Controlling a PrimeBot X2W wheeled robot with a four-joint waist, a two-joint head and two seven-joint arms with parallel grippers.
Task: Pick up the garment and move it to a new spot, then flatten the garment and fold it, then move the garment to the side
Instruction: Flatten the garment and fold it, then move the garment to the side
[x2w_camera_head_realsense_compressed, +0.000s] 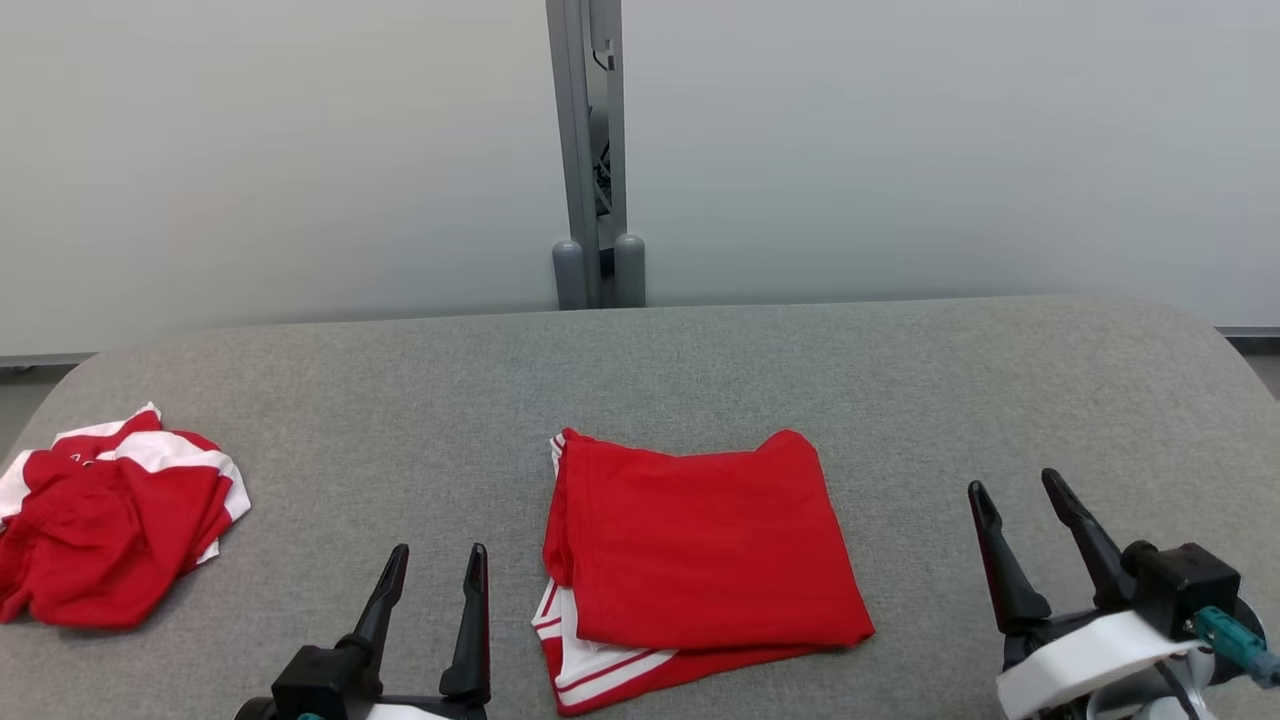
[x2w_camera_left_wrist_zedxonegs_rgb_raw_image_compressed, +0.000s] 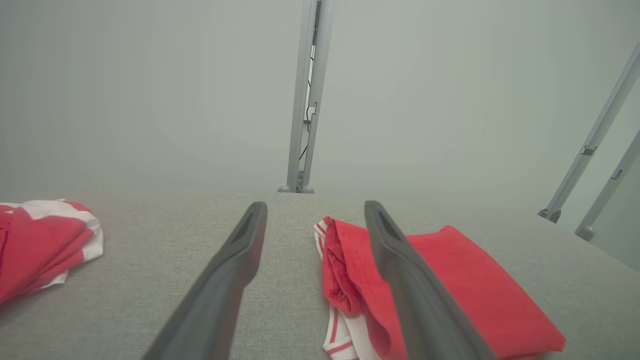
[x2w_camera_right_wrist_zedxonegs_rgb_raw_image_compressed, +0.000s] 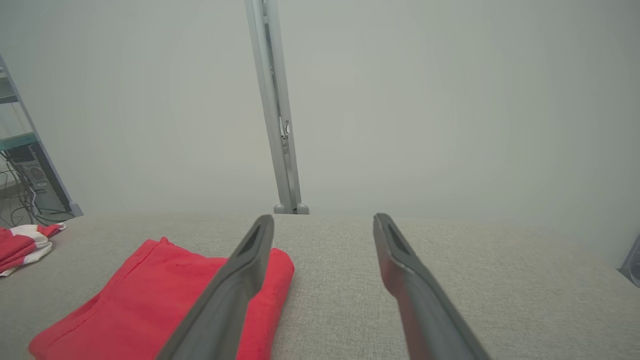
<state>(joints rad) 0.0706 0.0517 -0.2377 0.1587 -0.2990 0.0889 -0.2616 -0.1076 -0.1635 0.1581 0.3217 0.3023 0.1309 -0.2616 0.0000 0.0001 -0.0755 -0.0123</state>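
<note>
1. Left gripper (x2w_camera_head_realsense_compressed: 438, 552) sat nearest, jaws spread, empty, just beside the folded garment (x2w_camera_head_realsense_compressed: 700, 545).
2. Right gripper (x2w_camera_head_realsense_compressed: 1015, 482) was also spread and empty, near the right edge but apart from it.
3. Garment lay mid-table (x2w_camera_head_realsense_compressed: 700, 370), with a white-striped layer poking out at the near-left corner. It looked folded, so shifting it aside seemed next.
4. Advice: pinch through all layers at both edges, lift low, and move both arms together.
5. Crumpled garment (x2w_camera_head_realsense_compressed: 110, 520) occupied the far left, so avoid it.
</note>
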